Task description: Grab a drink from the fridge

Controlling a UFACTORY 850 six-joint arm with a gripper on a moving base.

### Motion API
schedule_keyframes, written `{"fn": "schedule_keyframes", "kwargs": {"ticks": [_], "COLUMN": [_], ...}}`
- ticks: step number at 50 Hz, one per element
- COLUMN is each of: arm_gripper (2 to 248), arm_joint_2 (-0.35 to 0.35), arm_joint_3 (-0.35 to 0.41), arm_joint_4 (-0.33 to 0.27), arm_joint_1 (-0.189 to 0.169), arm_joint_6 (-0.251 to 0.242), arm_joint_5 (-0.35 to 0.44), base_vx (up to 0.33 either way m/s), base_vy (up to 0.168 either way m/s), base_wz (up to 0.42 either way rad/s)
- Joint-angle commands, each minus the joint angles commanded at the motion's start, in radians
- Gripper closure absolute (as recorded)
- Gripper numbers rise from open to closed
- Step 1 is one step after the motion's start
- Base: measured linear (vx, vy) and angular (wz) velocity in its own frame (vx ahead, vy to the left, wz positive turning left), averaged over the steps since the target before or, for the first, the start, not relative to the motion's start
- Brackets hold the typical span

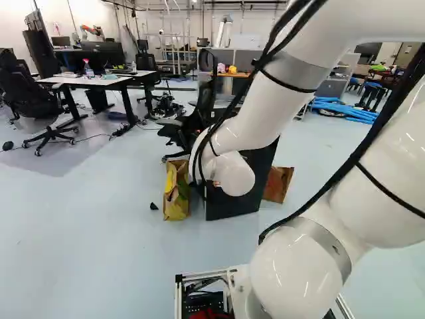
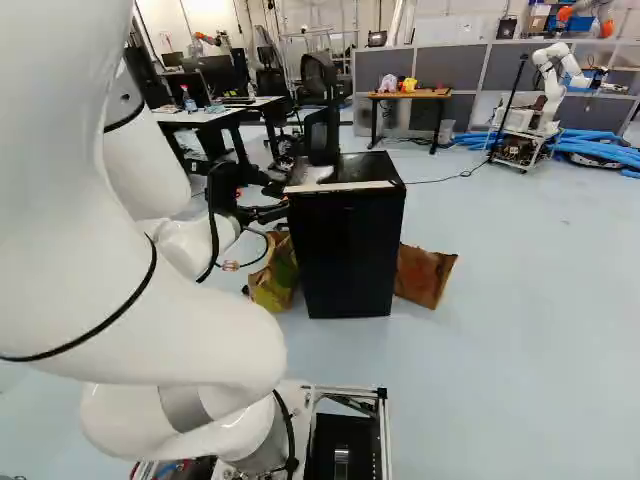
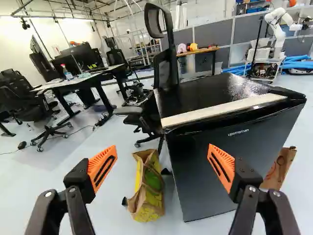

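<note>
My gripper [image 2: 262,213] shows beside the upper left part of the black fridge [image 2: 348,250] in the right base view. In the wrist view the gripper [image 3: 162,167] is open, its orange pads far apart with nothing held. Ahead of it stands the fridge [image 3: 230,161], its door shut and a pale strip [image 3: 225,110] along the front of its top. One finger overlaps the door in that view; whether it touches cannot be told. The fridge's inside is hidden, and no drink shows in it. My arm covers part of the fridge [image 1: 232,207] in the left base view.
A paper bag [image 3: 148,188] with yellow and green stands beside the fridge; a brown one [image 2: 423,275] is on the other side. An office chair [image 3: 139,115] stands close beside and behind the fridge. Desks [image 1: 99,81] are farther back, and another robot [image 2: 548,88] is beyond.
</note>
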Motion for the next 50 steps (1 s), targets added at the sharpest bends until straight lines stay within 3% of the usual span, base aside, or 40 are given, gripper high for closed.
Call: {"fn": "schedule_keyframes", "kwargs": {"ticks": [50], "arm_gripper": [3], "arm_joint_2": [-0.073], "arm_joint_3": [-0.068], "arm_joint_4": [0.106], "arm_joint_1": [0.083], "arm_joint_6": [0.000], "arm_joint_5": [0.038], "base_vx": [0.000], "base_vy": [0.000], "base_wz": [0.000]}}
